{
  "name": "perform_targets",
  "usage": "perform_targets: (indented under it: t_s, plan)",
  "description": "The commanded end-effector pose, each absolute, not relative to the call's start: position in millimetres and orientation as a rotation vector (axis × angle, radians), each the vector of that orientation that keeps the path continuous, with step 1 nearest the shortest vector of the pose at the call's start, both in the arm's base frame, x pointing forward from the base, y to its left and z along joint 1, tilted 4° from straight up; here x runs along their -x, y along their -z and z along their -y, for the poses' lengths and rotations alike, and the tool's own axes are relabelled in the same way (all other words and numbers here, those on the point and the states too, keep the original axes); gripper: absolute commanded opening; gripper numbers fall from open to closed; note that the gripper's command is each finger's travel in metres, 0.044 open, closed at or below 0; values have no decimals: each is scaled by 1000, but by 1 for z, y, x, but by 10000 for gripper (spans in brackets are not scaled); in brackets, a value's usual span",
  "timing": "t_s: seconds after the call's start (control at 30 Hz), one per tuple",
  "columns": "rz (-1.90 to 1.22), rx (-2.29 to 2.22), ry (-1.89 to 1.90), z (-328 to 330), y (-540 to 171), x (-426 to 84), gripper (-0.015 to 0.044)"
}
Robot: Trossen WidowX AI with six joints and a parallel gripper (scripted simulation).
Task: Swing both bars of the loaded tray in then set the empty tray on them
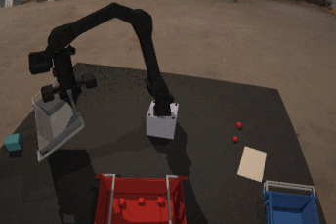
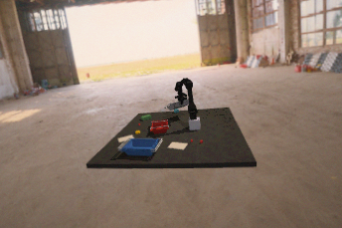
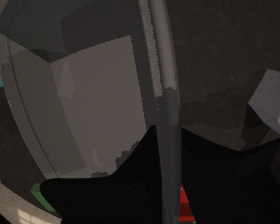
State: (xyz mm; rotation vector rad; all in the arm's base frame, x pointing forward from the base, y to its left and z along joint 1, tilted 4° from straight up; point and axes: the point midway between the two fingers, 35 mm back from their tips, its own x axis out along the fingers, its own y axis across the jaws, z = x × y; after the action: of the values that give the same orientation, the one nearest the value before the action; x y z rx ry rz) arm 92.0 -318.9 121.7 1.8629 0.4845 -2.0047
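Observation:
The loaded red tray (image 1: 142, 183) (image 2: 160, 129) (image 3: 185, 205) stands at the front in the top view, with small red blocks (image 1: 142, 201) inside. Its left bar (image 1: 112, 199) and right bar (image 1: 169, 199) lie in across its top. My gripper (image 1: 69, 93) (image 2: 182, 101) (image 3: 161, 130) is shut on one rim of the empty grey tray (image 1: 59, 125) (image 2: 176, 106) (image 3: 102, 100). That tray hangs in the air, clearly tilted, behind and left of the red tray in the top view, not above it. The front of the red tray is cut off in that view.
A blue tray (image 1: 290, 213) (image 2: 140, 148) has its wire bar out at one end. Two red balls (image 1: 238, 125) and a cream panel (image 1: 252, 164) (image 2: 177, 145) lie on the right. A teal block (image 1: 14, 142) is far left. A green block (image 2: 145, 117) and yellow object (image 2: 137, 131) lie beyond the red tray.

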Motion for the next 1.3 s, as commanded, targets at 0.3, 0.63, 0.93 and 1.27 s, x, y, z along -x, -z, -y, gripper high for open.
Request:
perform_targets:
  t_s: [0.3,0.63,0.93,1.27]
  plan:
    - [-619,-1773,1885,301,-121,-145,0]
    - [-719,-1701,1801,282,-119,-181,0]
    - [-805,-1633,1724,261,-117,-211,0]
    - [-895,-1555,1637,234,-115,-241,0]
